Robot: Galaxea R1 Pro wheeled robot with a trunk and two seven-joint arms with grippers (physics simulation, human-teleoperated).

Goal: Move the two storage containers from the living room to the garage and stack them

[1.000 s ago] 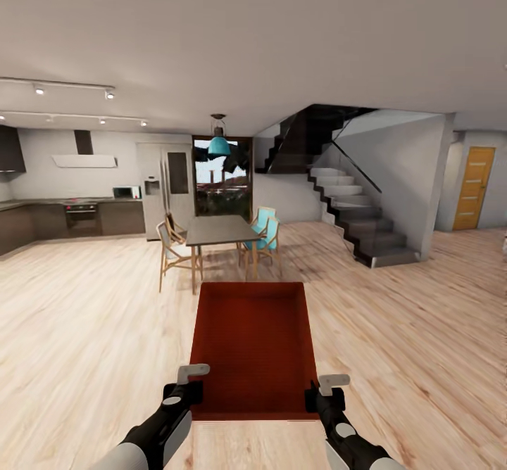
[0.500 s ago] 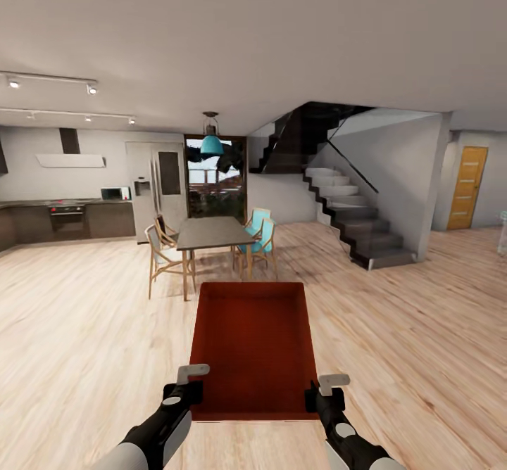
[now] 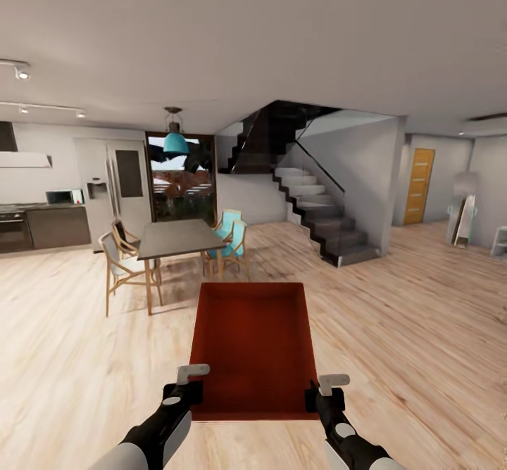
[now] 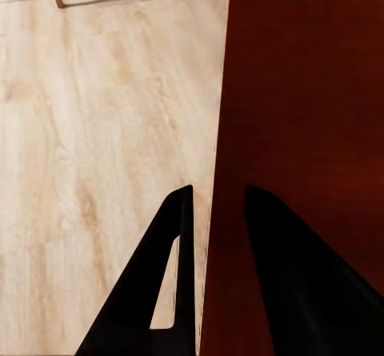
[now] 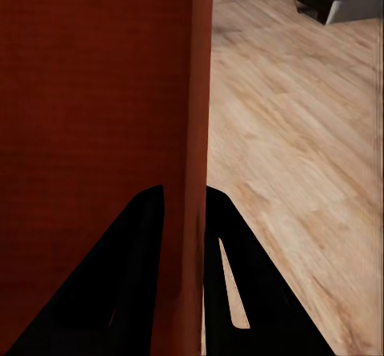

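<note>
Container [image 3: 251,347] rides at six o'clock over the wood floor [image 3: 422,329], left pincer [image 3: 184,383] and right pincer [image 3: 325,391] each clamped on a side wall; steady, level driving toward the orange door [image 3: 417,186] should prevent slipping.

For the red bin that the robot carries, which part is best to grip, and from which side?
Grip the red bin by its two long side walls near the robot's end, one gripper per side. The walls are thin and upright, so fingers straddle the rim, as the left gripper and right gripper do now.
</note>
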